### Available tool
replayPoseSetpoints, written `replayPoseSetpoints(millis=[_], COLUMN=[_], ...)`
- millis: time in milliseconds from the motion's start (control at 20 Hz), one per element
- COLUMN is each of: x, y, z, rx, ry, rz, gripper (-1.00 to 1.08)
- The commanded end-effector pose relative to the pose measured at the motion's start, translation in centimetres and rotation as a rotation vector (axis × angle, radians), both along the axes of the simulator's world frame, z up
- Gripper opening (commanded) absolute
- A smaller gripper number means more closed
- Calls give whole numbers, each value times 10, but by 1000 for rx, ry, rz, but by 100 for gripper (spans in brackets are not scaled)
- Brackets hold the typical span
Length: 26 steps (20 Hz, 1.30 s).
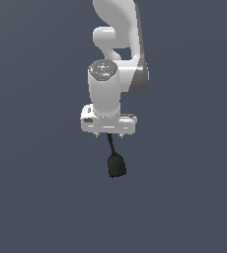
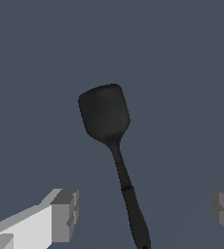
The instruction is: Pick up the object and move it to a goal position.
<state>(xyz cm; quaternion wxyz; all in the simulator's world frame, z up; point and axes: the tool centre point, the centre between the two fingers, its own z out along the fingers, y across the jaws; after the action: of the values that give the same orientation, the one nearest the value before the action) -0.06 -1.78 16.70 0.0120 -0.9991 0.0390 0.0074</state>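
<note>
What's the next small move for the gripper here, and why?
Probably descend straight down until the fingers straddle the handle, then close. In the wrist view the gripper is wide open, both fingers well clear of the black spatula, whose handle runs between them. Nothing is gripped yet; height above it is hard to judge.

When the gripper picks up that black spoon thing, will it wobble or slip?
Probably a bit. The black spatula has a thin stem and a wider head, so it may swing if grabbed at the stem. It looks stiff and likely light. The gripper is open.
</note>
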Motion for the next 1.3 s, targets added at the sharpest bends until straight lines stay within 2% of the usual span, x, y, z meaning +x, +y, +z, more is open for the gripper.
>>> replayPoseSetpoints(millis=[0, 350, 900, 1250], x=[-1, -6, -27, -33], y=[0, -1, 0, 1], z=[-3, -27, -86, -100], rx=[-1, -9, -21, -22], ry=[0, -4, -15, -18], rz=[8, 86, 298, 351], gripper=[100, 100, 100, 100])
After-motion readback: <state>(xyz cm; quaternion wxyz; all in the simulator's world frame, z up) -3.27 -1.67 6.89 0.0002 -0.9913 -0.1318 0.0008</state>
